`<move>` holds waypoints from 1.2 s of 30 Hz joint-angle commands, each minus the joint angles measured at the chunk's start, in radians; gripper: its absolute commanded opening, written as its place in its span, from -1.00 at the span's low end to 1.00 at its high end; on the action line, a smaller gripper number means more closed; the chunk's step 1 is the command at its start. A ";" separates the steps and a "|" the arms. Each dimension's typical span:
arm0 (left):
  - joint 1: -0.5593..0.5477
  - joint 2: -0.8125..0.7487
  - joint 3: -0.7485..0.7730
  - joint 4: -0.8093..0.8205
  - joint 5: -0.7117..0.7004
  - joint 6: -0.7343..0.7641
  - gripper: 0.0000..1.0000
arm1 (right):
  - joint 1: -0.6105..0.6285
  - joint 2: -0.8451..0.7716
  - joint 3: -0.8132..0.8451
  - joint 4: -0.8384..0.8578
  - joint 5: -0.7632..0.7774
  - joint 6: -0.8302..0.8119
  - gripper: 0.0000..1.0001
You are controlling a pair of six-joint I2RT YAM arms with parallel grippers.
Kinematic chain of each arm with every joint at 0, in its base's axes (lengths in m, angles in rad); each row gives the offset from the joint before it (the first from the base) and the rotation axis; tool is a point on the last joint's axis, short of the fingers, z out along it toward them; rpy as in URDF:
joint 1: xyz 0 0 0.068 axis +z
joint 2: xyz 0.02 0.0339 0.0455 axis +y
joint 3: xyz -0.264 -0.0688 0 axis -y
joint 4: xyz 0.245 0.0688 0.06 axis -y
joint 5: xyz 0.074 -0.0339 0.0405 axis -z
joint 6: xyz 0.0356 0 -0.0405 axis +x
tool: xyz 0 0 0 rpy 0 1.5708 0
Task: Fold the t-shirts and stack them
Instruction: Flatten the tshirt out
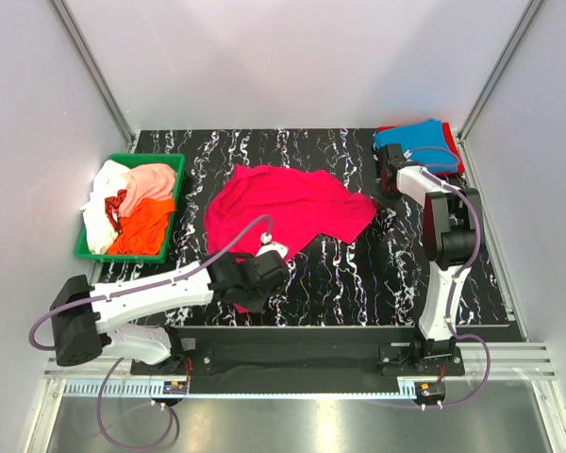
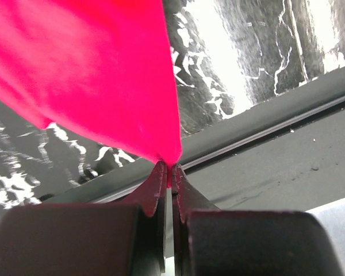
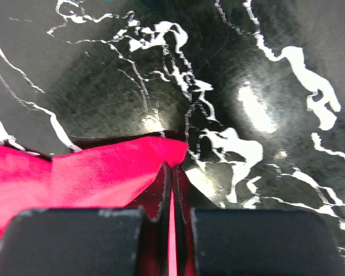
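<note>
A magenta-pink t-shirt (image 1: 288,208) lies crumpled on the black marbled table (image 1: 358,283). My left gripper (image 1: 252,286) is shut on its near edge; in the left wrist view the cloth (image 2: 98,75) hangs from the closed gripper (image 2: 169,168). My right gripper (image 1: 384,193) is shut on the shirt's right corner; in the right wrist view the pink cloth (image 3: 92,172) is pinched in the gripper (image 3: 173,168). A folded blue t-shirt (image 1: 417,139) lies on a red one (image 1: 455,160) at the back right.
A green bin (image 1: 99,247) at the left holds white (image 1: 96,225), peach-pink (image 1: 153,179) and orange (image 1: 143,226) t-shirts. The table's near edge and rail (image 2: 264,126) run right behind my left gripper. Grey walls stand on both sides.
</note>
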 commanded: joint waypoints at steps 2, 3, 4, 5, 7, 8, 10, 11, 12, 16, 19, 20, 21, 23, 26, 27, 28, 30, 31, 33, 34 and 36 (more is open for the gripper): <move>0.029 -0.059 0.170 -0.113 -0.198 0.033 -1.00 | 0.000 -0.094 0.049 -0.128 0.119 -0.081 -1.00; 0.047 -0.062 0.213 -0.145 -0.235 0.044 -1.00 | -0.003 -0.126 0.075 -0.158 0.122 -0.095 -1.00; 0.069 -0.067 0.262 -0.177 -0.264 0.059 -1.00 | -0.006 -0.161 0.131 -0.188 0.124 -0.120 -1.00; 0.110 -0.070 0.316 -0.205 -0.293 0.078 -1.00 | -0.009 -0.235 0.162 -0.256 0.125 -0.127 -1.00; 0.139 -0.084 0.500 -0.270 -0.387 0.139 -1.00 | -0.015 -0.318 0.253 -0.324 0.142 -0.143 -1.00; 0.150 -0.090 0.628 -0.305 -0.457 0.177 -1.00 | -0.018 -0.402 0.277 -0.379 0.150 -0.151 -1.00; 0.153 -0.096 0.753 -0.326 -0.520 0.219 -1.00 | -0.026 -0.485 0.343 -0.441 0.153 -0.160 -1.00; 0.153 -0.105 0.813 -0.336 -0.560 0.239 -1.00 | -0.029 -0.563 0.362 -0.462 0.152 -0.160 -1.00; 0.153 -0.110 0.921 -0.339 -0.579 0.268 -1.00 | -0.029 -0.602 0.401 -0.482 0.161 -0.158 -1.00; 0.153 -0.180 1.065 -0.304 -0.581 0.289 -1.00 | -0.029 -0.786 0.475 -0.545 0.162 -0.152 -1.00; 0.153 -0.243 1.077 -0.255 -0.473 0.293 -1.00 | -0.029 -0.918 0.509 -0.545 0.145 -0.146 -1.00; 0.153 -0.268 1.065 -0.241 -0.412 0.288 -1.00 | -0.029 -0.974 0.514 -0.544 0.138 -0.144 -1.00; 0.153 -0.279 1.057 -0.233 -0.386 0.283 -1.00 | -0.031 -0.996 0.528 -0.545 0.133 -0.138 -1.00; 0.153 -0.303 1.025 -0.216 -0.328 0.285 -1.00 | -0.029 -1.045 0.540 -0.545 0.119 -0.138 -1.00; 0.153 -0.316 0.987 -0.210 -0.304 0.288 -1.00 | -0.029 -1.055 0.569 -0.551 0.118 -0.160 -1.00; 0.153 -0.316 0.974 -0.207 -0.307 0.292 -1.00 | -0.029 -1.047 0.572 -0.550 0.119 -0.169 -1.00; 0.153 -0.316 0.961 -0.196 -0.313 0.297 -1.00 | -0.029 -1.029 0.575 -0.548 0.122 -0.174 -1.00; 0.153 -0.313 0.902 -0.182 -0.370 0.315 -1.00 | -0.029 -1.006 0.574 -0.541 0.129 -0.196 -1.00; 0.153 -0.309 0.881 -0.173 -0.393 0.326 -1.00 | -0.029 -0.983 0.566 -0.518 0.130 -0.203 -1.00; 0.153 -0.287 0.838 -0.150 -0.462 0.357 -1.00 | -0.029 -0.953 0.543 -0.467 0.129 -0.220 -1.00; 0.155 -0.276 0.824 -0.138 -0.491 0.369 -1.00 | -0.029 -0.917 0.541 -0.452 0.126 -0.224 -1.00; 0.172 -0.244 0.774 -0.064 -0.540 0.433 -1.00 | -0.029 -0.869 0.554 -0.421 0.118 -0.230 -1.00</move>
